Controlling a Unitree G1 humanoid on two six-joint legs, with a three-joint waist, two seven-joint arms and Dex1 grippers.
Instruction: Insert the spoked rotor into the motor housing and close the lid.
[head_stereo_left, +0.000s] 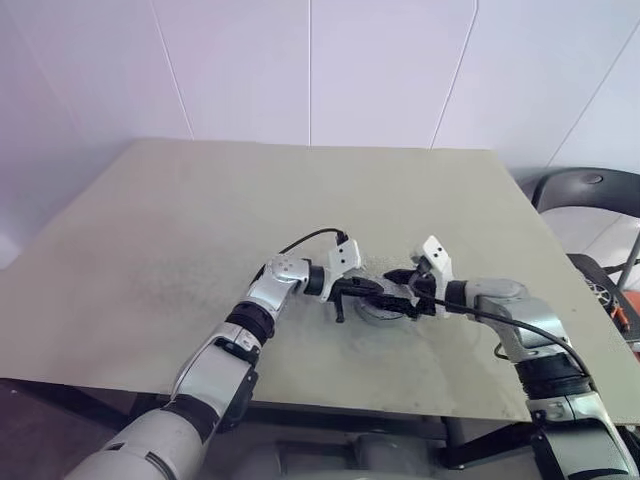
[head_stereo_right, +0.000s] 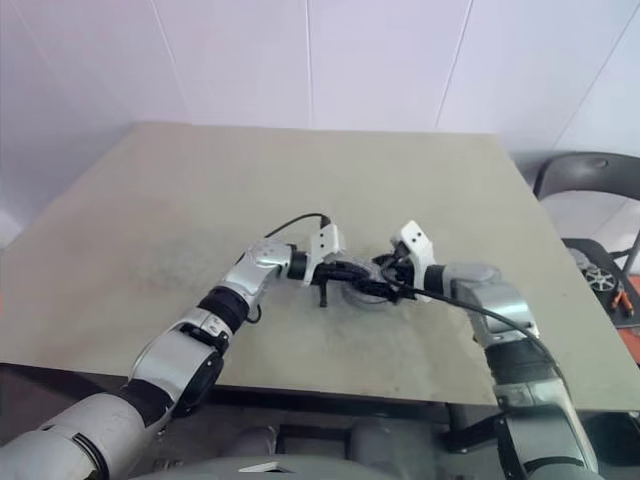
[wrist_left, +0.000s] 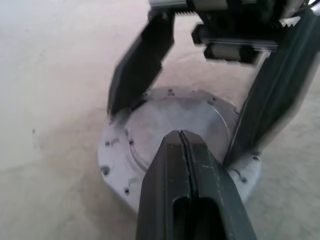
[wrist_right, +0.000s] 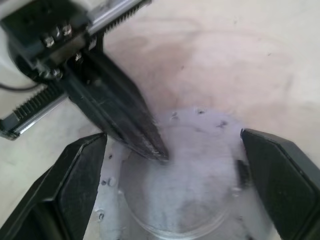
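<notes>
A round silver motor housing (wrist_left: 116, 161) with a screw-holed flange sits on the table. A smooth grey disc, apparently the lid (wrist_left: 170, 117), lies flat on top of it. My left gripper (wrist_left: 181, 136) is shut, and its tip is over the middle of the lid; contact cannot be told. My right gripper (wrist_right: 172, 140) is open, with one black finger (wrist_right: 75, 175) on each side of the housing and nothing held between them. The spoked rotor is hidden. In the head views both grippers meet over the housing (head_stereo_left: 388, 307) near the table's front middle.
The beige table (head_stereo_left: 200, 230) stretches wide to the left and far side. A dark chair (head_stereo_left: 590, 190) stands beyond the table's right edge. A black cable (head_stereo_left: 310, 238) loops off my left wrist.
</notes>
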